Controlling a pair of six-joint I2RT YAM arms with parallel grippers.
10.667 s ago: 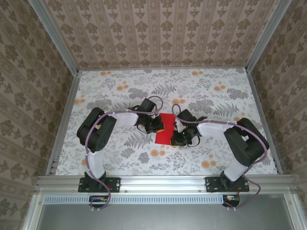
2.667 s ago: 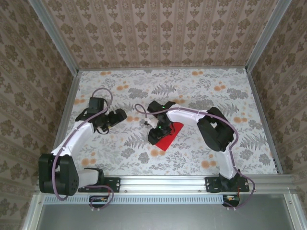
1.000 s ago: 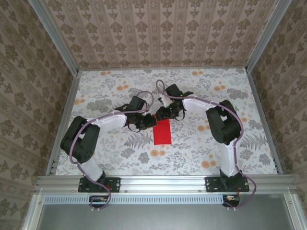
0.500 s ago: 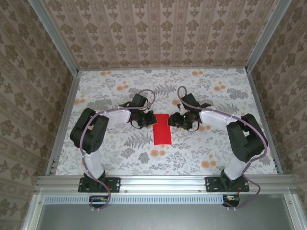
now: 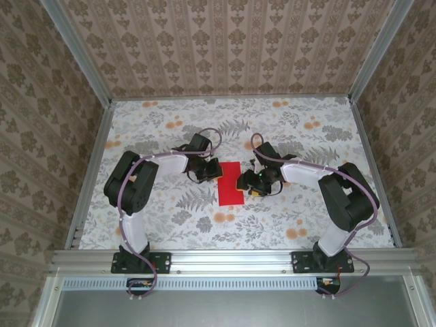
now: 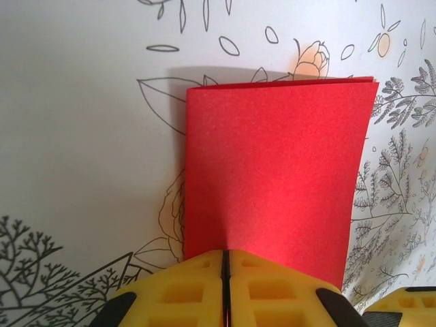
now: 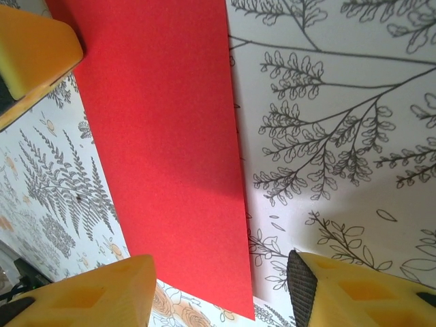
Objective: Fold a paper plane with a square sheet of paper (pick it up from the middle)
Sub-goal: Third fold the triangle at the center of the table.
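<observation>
Paper (image 5: 231,182) flat; left claw (image 6: 225,266) closed at edge, right claw (image 7: 219,289) spread.

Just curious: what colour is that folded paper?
Plain bright red; the folded paper shows best in the left wrist view.

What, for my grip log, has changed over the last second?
The right gripper swung from the far end of the square sheet of paper round to its right edge, and its jaws are open astride that edge. The left gripper, now shut, edged up onto the paper's left side. The folded paper stayed flat in the same spot on the table.
</observation>
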